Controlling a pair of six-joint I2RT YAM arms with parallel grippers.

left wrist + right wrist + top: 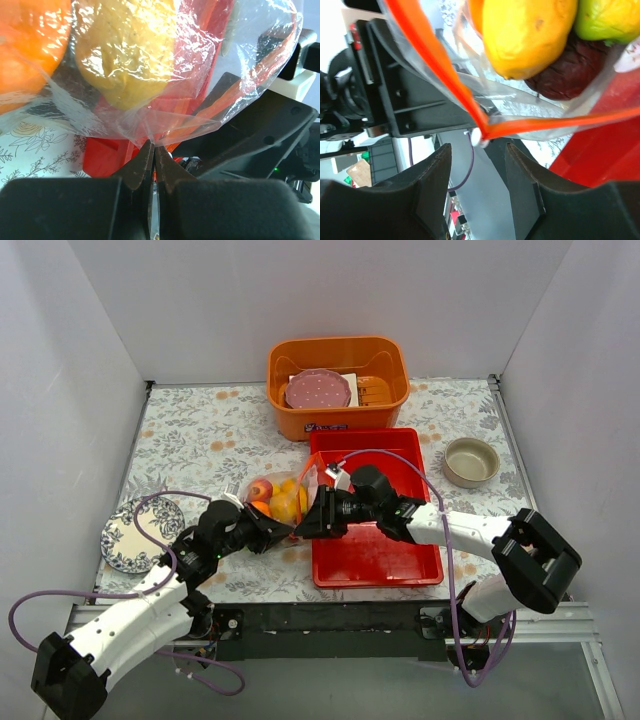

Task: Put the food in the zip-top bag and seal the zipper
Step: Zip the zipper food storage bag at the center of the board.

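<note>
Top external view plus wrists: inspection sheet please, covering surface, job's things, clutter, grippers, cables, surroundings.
Surface: floral table cloth, lying flat.
Job's things: clear crinkly zip-top bag at the left edge of the red plastic tray; toy fruits inside; orange-red zipper strip still parted.
Clutter: orange plastic bin holding a pink dotted plate; beige bowl; patterned plate.
Grippers: left gripper shut on the bag's film; right gripper open at the zipper's end.
Cables: purple cables loop over both arms.
Surroundings: white walls.

Orange bin (285, 390) holds pink plate (318, 390); also red tray (385, 545), beige bowl (471, 462), patterned plate (125, 540).
</note>
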